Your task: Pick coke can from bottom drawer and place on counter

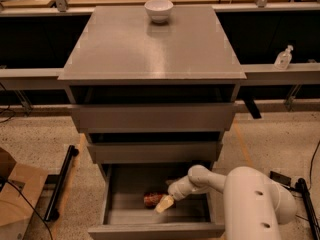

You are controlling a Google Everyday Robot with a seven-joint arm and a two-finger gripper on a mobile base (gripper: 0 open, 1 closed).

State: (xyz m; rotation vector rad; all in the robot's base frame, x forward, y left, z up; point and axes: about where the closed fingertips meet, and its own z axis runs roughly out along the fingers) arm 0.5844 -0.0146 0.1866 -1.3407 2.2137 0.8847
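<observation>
The coke can [152, 199] lies on its side inside the open bottom drawer [156, 230], near the drawer's middle. My gripper [164, 203] reaches down into the drawer from the right and sits right against the can's right end, its pale fingertips [162, 204] just in front of the can. The white arm [250, 194] fills the lower right. The grey counter [150, 44] is above, with the two shallower drawers pulled out a little below it.
A white bowl [159, 10] stands at the back of the counter. A clear bottle [283, 58] stands on the grey rail at right. A cardboard box [15, 199] and a black bar [60, 184] are on the floor at left.
</observation>
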